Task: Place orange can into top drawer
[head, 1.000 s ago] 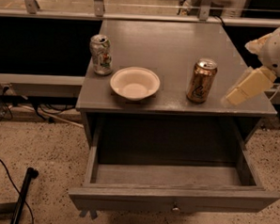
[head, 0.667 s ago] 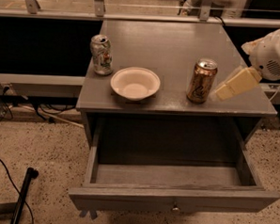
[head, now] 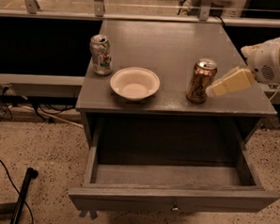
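Note:
The orange can (head: 200, 81) stands upright on the grey cabinet top (head: 181, 45), near its front right. The top drawer (head: 174, 181) below is pulled fully open and holds nothing; its small metal knob (head: 175, 209) shows on the front panel. My gripper (head: 215, 88) comes in from the right on a white arm, and its pale fingers (head: 231, 82) reach toward the can's right side, close to it or just touching.
A white bowl (head: 135, 83) sits left of the can at the cabinet's front. A silver-white can with red and green print (head: 101, 54) stands at the left edge. A railing runs along the back. A black rod (head: 21, 197) and cables lie on the speckled floor at the left.
My gripper has moved left toward the orange can, from beyond the cabinet's right edge to right beside the can. The can, bowl and drawer have not moved.

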`<state>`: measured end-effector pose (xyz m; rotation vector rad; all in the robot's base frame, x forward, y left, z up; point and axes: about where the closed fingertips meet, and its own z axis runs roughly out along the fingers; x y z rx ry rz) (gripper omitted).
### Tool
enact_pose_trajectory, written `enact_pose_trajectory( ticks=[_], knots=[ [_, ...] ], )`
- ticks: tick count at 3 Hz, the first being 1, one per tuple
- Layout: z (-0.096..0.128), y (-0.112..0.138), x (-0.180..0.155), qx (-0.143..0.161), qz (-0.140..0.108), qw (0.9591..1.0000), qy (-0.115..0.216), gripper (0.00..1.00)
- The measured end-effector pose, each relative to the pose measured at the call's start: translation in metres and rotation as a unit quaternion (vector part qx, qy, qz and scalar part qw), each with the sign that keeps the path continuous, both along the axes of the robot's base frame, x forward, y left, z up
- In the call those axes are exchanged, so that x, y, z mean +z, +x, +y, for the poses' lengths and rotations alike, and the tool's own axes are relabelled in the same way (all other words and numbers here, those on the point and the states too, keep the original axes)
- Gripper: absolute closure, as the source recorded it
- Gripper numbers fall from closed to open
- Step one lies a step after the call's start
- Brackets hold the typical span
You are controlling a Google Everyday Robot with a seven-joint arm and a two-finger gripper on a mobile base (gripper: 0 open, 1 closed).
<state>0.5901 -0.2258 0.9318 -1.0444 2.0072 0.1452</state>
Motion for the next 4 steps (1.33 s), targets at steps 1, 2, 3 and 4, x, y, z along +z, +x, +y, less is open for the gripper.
enact_pose_trajectory(
  ticks=[1, 2, 3, 4],
  knots=[
    [0.013, 0.028, -0.02, 0.028, -0.001, 0.9976, 0.064, 0.0],
    [0.018, 0.044, -0.033, 0.043, 0.003, 0.9948, 0.092, 0.0],
    [0.021, 0.051, -0.046, 0.055, 0.012, 0.9917, 0.115, 0.18],
    [0.024, 0.05, -0.055, 0.069, 0.024, 0.9902, 0.119, 0.41]
  ],
)
